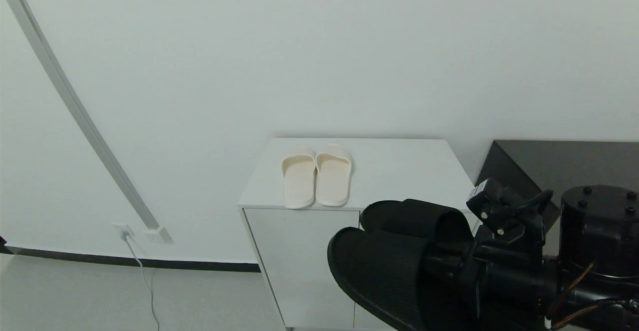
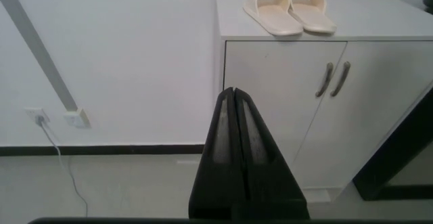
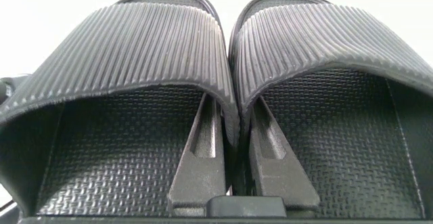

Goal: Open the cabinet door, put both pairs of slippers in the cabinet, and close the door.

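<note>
Inside the black slippers (image 3: 135, 68), right tool (image 3: 233, 116) pinches their adjoining walls; left tool (image 2: 234, 94) closed, empty.

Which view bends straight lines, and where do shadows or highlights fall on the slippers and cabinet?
Head view: the grey wall strip bows from lens distortion; the white cabinet is shaded on its door front. Left wrist view: the strip runs straight, the cream slippers cast faint shadows. Right wrist view: the black ribbed slippers catch light on their straps.
</note>
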{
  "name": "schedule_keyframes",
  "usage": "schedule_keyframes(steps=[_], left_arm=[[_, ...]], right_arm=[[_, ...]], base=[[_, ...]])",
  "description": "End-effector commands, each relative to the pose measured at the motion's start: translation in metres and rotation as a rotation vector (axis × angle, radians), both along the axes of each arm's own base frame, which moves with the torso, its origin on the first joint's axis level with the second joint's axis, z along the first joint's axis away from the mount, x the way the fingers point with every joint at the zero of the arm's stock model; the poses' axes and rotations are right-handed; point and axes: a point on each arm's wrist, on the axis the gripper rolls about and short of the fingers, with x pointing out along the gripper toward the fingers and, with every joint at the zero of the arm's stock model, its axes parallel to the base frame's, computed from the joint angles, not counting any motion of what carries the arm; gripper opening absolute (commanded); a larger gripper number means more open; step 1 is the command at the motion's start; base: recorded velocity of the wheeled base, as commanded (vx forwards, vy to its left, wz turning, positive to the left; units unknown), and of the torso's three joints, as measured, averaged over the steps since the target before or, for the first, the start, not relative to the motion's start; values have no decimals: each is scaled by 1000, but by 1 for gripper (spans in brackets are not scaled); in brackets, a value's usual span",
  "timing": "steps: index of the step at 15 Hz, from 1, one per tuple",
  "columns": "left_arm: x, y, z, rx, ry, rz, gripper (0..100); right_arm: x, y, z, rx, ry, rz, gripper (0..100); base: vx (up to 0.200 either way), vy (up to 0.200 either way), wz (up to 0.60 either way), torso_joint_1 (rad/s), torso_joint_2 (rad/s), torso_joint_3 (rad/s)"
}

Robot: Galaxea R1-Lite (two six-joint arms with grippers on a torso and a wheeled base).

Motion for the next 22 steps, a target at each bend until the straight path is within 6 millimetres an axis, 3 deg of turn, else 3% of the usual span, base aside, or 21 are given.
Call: schedule_keyframes(steps=[1, 13, 20, 21, 22], left_arm=[[0, 0, 0, 0, 0, 0, 0], [0, 0, 0, 0, 0, 0, 0], [0, 0, 0, 0, -2, 0, 0], [0, 0, 0, 0, 1, 0, 100], [0, 0, 0, 0, -2, 0, 100]], right_arm=[[-2, -1, -1, -2, 3, 3, 0], [-3, -2, -3, -9, 7, 1, 0], [-5, -4, -5, -13, 11, 2, 0], [-5, -4, -5, -14, 12, 2, 0], [-5, -4, -5, -12, 10, 1, 0]], base=[[0, 0, 0, 0, 0, 0], [0, 0, 0, 0, 0, 0], [0, 0, 0, -147, 332, 180], [0, 0, 0, -168, 378, 203], [0, 0, 0, -149, 359, 203]])
